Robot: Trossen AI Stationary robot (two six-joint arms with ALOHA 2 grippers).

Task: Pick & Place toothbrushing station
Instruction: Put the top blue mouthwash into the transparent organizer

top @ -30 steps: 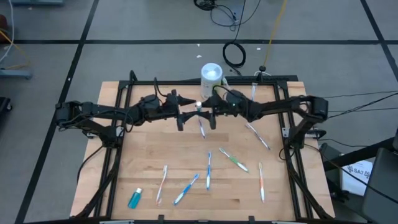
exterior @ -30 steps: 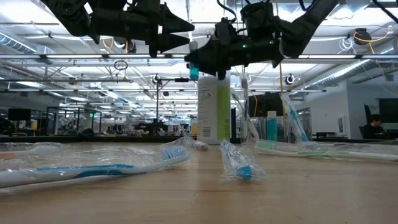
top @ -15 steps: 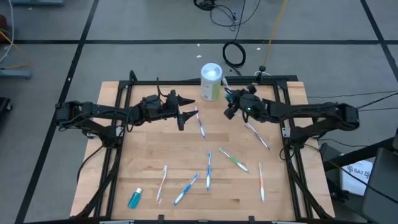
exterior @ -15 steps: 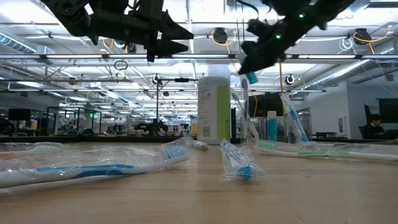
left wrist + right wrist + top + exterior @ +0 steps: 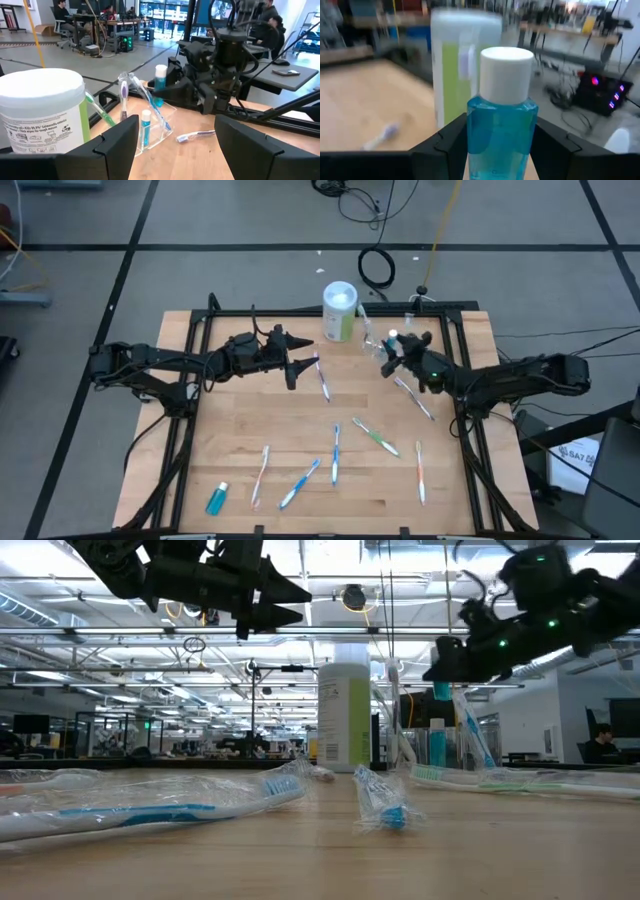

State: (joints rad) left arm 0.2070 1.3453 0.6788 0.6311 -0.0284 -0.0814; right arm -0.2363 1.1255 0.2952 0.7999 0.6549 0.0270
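One small see-through blue bottle with a white cap [image 5: 502, 112] sits clamped in the right claw [image 5: 397, 347], up in the air near the desk's [image 5: 250, 430] far edge. It looks light, stiff and slippery, so hold its body. The left claw [image 5: 300, 354] waits, fingers apart.

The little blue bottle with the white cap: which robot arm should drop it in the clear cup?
The right one, probably. The right gripper already holds the blue bottle, and it hangs beside the clear cup. The left gripper is open, holding nothing.
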